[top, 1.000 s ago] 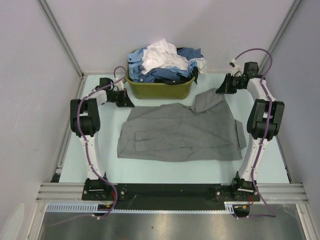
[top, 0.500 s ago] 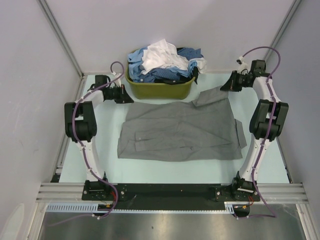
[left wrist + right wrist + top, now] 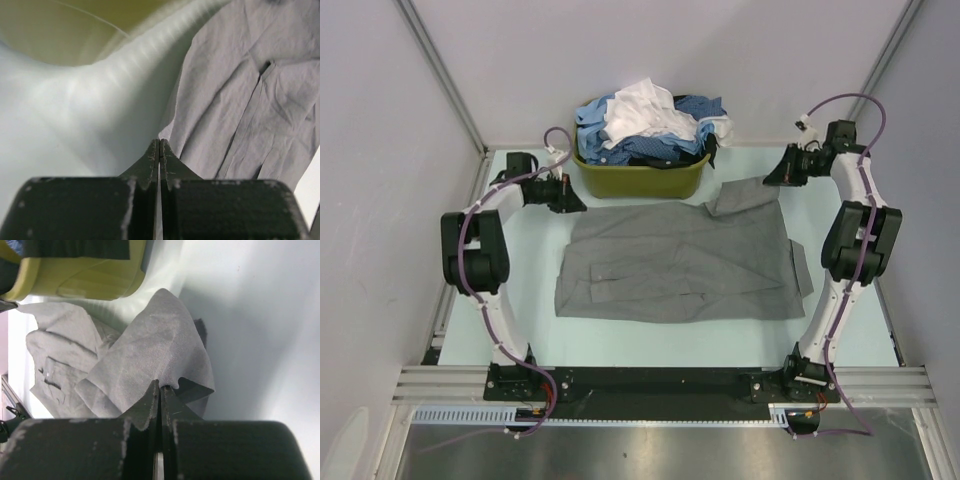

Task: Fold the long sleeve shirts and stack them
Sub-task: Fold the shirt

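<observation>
In the middle of the table I have the grey shirt [image 3: 680, 265] lying spread out, its long side running left to right. It is plain mid-grey, creased and partly doubled over itself, with a seam line along its near half. At its far right corner a flap [image 3: 745, 195] of the cloth is turned back and points to the far right. The shirt's far edge lies close to the basket [image 3: 640, 180].

The table top [image 3: 650, 345] is a pale mint green. Plain pale walls [image 3: 520, 60] close it in on three sides, and a metal rail [image 3: 660, 382] runs along the near edge.

The basket is olive-green plastic and sits at the far middle. It is heaped above its rim with more shirts: a white shirt [image 3: 642, 108] on top and blue shirts [image 3: 670, 148] bunched under it.

On my left wrist view the left gripper [image 3: 159, 144] has its fingers pressed together on the grey shirt's far left corner. The right gripper [image 3: 160, 385] also has its fingers pressed together on the flap.
</observation>
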{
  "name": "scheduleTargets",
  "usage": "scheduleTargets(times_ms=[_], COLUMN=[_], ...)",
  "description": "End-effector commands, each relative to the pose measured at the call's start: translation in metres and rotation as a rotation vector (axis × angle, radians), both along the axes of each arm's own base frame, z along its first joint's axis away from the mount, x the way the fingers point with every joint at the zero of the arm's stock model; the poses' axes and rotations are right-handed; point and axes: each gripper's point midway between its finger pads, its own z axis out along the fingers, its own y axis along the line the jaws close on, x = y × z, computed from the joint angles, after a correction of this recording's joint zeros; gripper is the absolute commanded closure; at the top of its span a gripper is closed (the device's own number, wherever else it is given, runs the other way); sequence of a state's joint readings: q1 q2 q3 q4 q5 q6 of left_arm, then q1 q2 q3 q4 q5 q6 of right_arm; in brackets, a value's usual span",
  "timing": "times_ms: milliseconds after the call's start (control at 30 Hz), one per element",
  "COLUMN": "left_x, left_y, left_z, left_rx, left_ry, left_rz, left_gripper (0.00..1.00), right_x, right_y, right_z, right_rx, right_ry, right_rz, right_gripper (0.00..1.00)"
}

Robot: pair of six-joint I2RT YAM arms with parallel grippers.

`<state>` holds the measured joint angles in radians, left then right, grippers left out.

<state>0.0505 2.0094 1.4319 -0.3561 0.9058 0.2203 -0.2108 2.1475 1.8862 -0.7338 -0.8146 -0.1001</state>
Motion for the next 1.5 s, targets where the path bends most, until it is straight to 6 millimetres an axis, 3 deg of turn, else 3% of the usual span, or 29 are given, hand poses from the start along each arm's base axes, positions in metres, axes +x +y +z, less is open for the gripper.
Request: scheduleTargets(times_ms=[0, 233, 400, 500, 667, 700, 733, 767, 800, 900, 1067, 1100, 1167, 1200, 1233, 1267, 1467], left_x=[-0.018, -0.045, -0.082, -0.103, -0.127, -0.128, -0.128, -0.129, -0.128, -0.125, -0.125, -0.125, -0.123, -0.123, -0.122, -0.12, -0.118], left_y=[-0.003, 0.002, 0.004, 0.006, 0.014, 0.015, 0.016, 0.017, 0.018, 0.02, 0.015, 0.013, 0.011, 0.01, 0.009, 0.008, 0.005], left_z=[0.036, 0.036, 0.026, 0.016, -0.007, -0.011, -0.015, -0.017, -0.018, -0.017, 0.007, 0.011, 0.024, 0.028, 0.035, 0.042, 0.081], left_rx=[0.027, 0.117, 0.155, 0.19, 0.27, 0.284, 0.307, 0.318, 0.326, 0.344, 0.319, 0.303, 0.294, 0.283, 0.278, 0.274, 0.259], left_ry=[-0.158, -0.234, -0.214, -0.215, -0.197, -0.194, -0.195, -0.188, -0.183, -0.195, -0.242, -0.243, -0.272, -0.267, -0.284, -0.3, -0.388], left_rz=[-0.116, -0.221, -0.315, -0.372, -0.429, -0.436, -0.438, -0.435, -0.426, -0.404, -0.374, -0.367, -0.351, -0.338, -0.33, -0.323, -0.267], left_gripper=[1.0, 1.0, 1.0, 1.0, 1.0, 0.96, 0.87, 0.65, 0.57, 0.45, 0.36, 0.34, 0.22, 0.21, 0.2, 0.02, 0.01], right_x=[-0.022, -0.06, -0.085, -0.099, -0.128, -0.133, -0.139, -0.142, -0.145, -0.148, -0.129, -0.117, -0.104, -0.091, -0.084, -0.077, -0.014], right_y=[-0.002, -0.004, -0.013, -0.017, -0.016, -0.014, -0.012, -0.014, -0.012, -0.015, -0.024, -0.025, -0.019, -0.018, -0.019, -0.011, -0.002], right_z=[0.049, 0.032, 0.018, 0.014, -0.011, -0.016, -0.023, -0.03, -0.033, -0.035, -0.023, -0.018, -0.019, -0.015, -0.022, -0.024, -0.032], right_rx=[-0.003, -0.009, -0.026, -0.037, -0.048, -0.043, -0.036, -0.04, -0.038, -0.066, -0.165, -0.186, -0.223, -0.246, -0.264, -0.286, -0.358], right_ry=[-0.097, -0.031, 0.018, 0.034, 0.105, 0.127, 0.152, 0.173, 0.19, 0.199, 0.146, 0.112, 0.107, 0.071, 0.089, 0.084, 0.026], right_rz=[0.04, 0.067, 0.076, 0.088, 0.118, 0.124, 0.129, 0.128, 0.132, 0.13, 0.097, 0.09, 0.082, 0.076, 0.063, 0.072, 0.025], right_gripper=[1.0, 1.0, 1.0, 1.0, 1.0, 0.95, 0.89, 0.82, 0.68, 0.55, 0.43, 0.41, 0.38, 0.35, 0.3, 0.28, 0.24])
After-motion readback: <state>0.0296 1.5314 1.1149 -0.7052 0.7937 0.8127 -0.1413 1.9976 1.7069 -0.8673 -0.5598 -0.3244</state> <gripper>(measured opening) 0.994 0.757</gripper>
